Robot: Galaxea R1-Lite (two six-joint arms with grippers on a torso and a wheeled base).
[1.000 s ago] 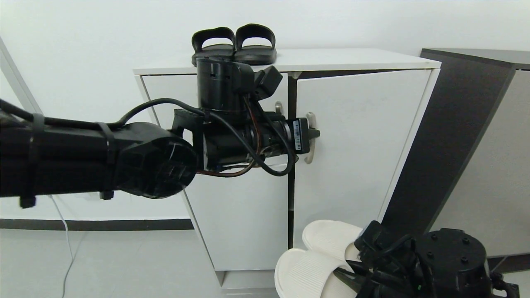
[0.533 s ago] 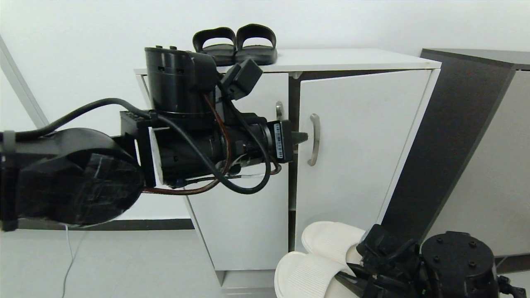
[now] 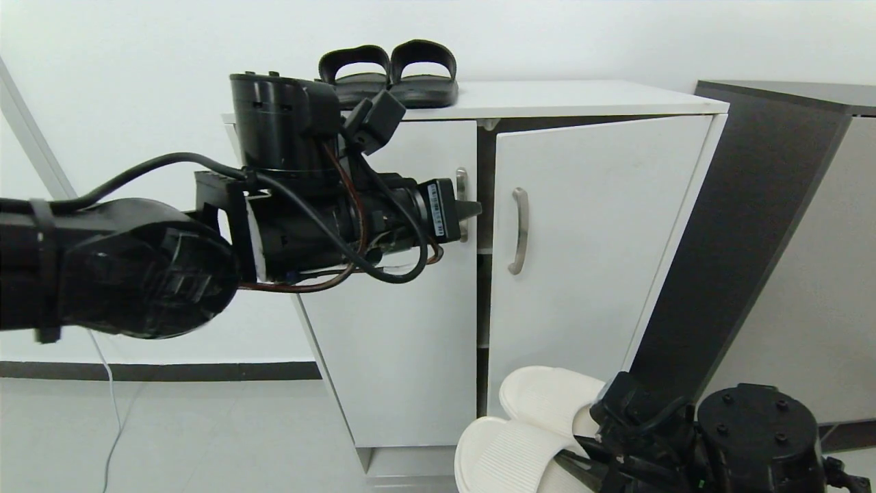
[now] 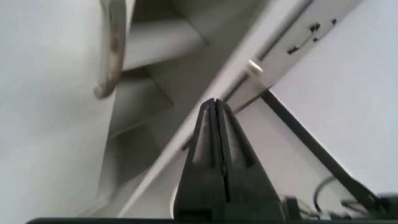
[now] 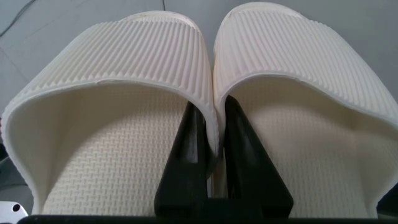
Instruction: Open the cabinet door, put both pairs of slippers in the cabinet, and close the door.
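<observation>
The white cabinet (image 3: 547, 99) has two doors; the right door (image 3: 588, 246) stands slightly ajar, leaving a dark gap (image 3: 484, 274). A pair of black slippers (image 3: 387, 72) rests on the cabinet top. My left gripper (image 3: 473, 209) is shut and empty, its tip in front of the left door's handle (image 3: 462, 179) at the gap's edge. In the left wrist view the shut left gripper (image 4: 215, 104) points at the gap, with a metal handle (image 4: 115, 50) off to one side. Low in front, my right gripper (image 5: 210, 121) is shut on the inner walls of the white slippers (image 3: 527, 428), holding the white slippers (image 5: 124, 81) together.
A dark grey cabinet (image 3: 766, 226) stands right against the white cabinet's right side. A thin cable (image 3: 109, 404) hangs down the wall at the left. Open floor (image 3: 205, 438) lies in front of the left door. The right door's handle (image 3: 520, 229) is free.
My left gripper has let go of the right door's handle and drawn back to the left, to the gap. The right door now stands a little further ajar. The right arm holds still.
</observation>
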